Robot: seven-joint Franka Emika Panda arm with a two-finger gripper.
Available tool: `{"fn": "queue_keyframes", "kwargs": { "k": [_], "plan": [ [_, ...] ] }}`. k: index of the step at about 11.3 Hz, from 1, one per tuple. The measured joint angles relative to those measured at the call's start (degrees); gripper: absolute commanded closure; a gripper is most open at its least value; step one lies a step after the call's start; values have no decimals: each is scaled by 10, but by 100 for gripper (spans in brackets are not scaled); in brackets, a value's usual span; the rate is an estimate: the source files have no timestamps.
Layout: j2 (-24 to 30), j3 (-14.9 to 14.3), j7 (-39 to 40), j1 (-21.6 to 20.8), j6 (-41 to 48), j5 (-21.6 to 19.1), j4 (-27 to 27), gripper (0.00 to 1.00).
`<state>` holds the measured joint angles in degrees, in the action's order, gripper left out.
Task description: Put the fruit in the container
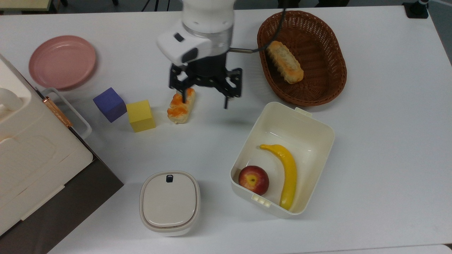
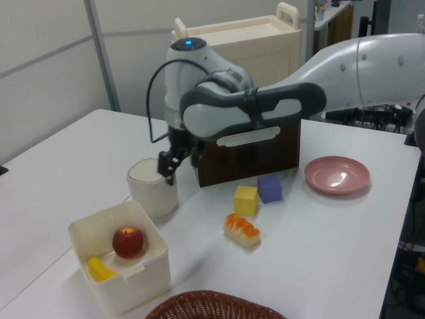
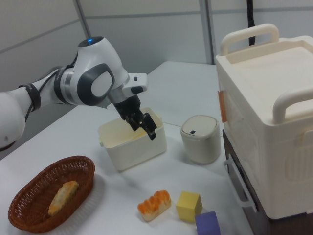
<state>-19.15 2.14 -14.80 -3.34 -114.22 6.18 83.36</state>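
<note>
White table [image 1: 370, 141]: end effector [image 1: 204, 100] wide open, empty, touching nothing.

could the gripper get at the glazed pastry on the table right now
Probably yes. The open gripper hangs above the glazed pastry, which lies alone on the table, apart from the yellow cube, with nothing covering it. A descent looks unobstructed, though height above it is hard to judge.

No readable text, labels or numbers.
</note>
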Motion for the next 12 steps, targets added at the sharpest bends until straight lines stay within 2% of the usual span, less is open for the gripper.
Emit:
{"fn": "queue_keyframes", "kwargs": {
  "k": [4, 7, 10, 12],
  "plan": [
    [43, -6, 30, 35, 137, 15, 1, 0],
    [49, -6, 46, 45, 154, 10, 5, 0],
    [54, -6, 46, 45, 172, -20, 8, 0],
    [70, -6, 47, 48, 179, -23, 8, 0]
  ]
}}
